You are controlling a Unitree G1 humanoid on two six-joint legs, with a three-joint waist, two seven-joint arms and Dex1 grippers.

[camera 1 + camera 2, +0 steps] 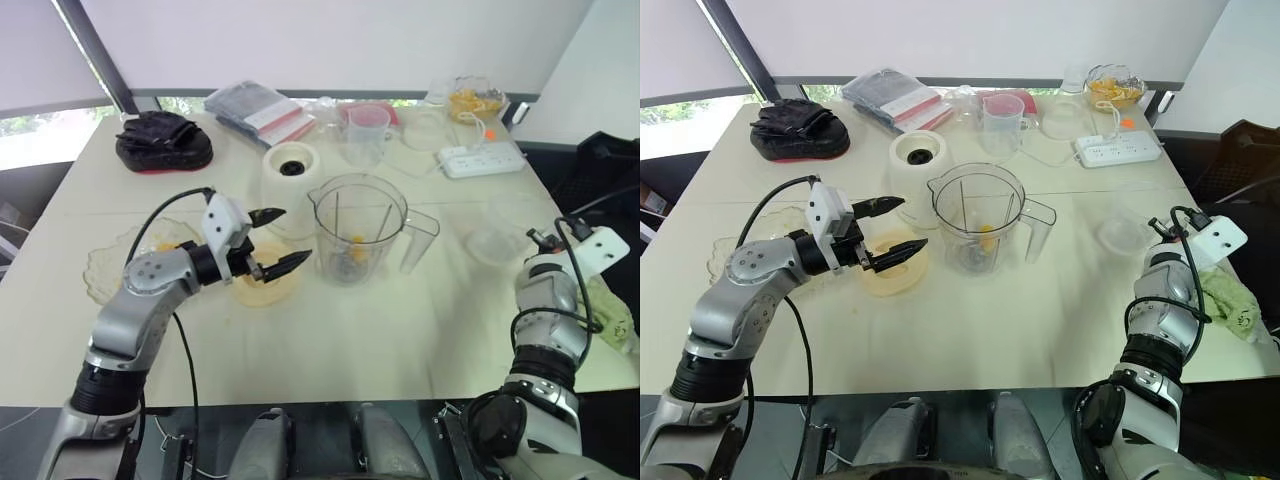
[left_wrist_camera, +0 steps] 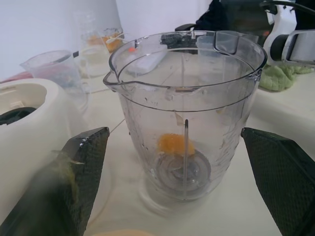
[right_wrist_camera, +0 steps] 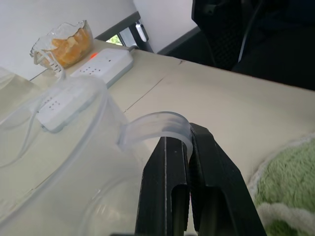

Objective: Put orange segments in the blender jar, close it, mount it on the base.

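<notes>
The clear blender jar [image 1: 355, 225] stands upright mid-table with no lid on it, and one orange segment [image 2: 176, 143] lies near its blades. My left gripper [image 1: 295, 235] is open, just left of the jar and pointing at it, hovering over a pale yellow dish [image 1: 265, 285]. Behind it stands the white blender base [image 1: 290, 175]. A glass plate [image 1: 110, 265] with orange segments sits at the left edge. A clear cup stands to the jar's right. My right gripper [image 3: 189, 135] is shut on that cup's curved handle.
A white power strip [image 1: 483, 160] and a glass bowl of orange pieces [image 1: 475, 100] sit at the back right. A measuring cup [image 1: 365, 130], packets [image 1: 260, 110] and a black bag [image 1: 162, 140] line the back. A green cloth [image 3: 290, 187] lies by my right wrist.
</notes>
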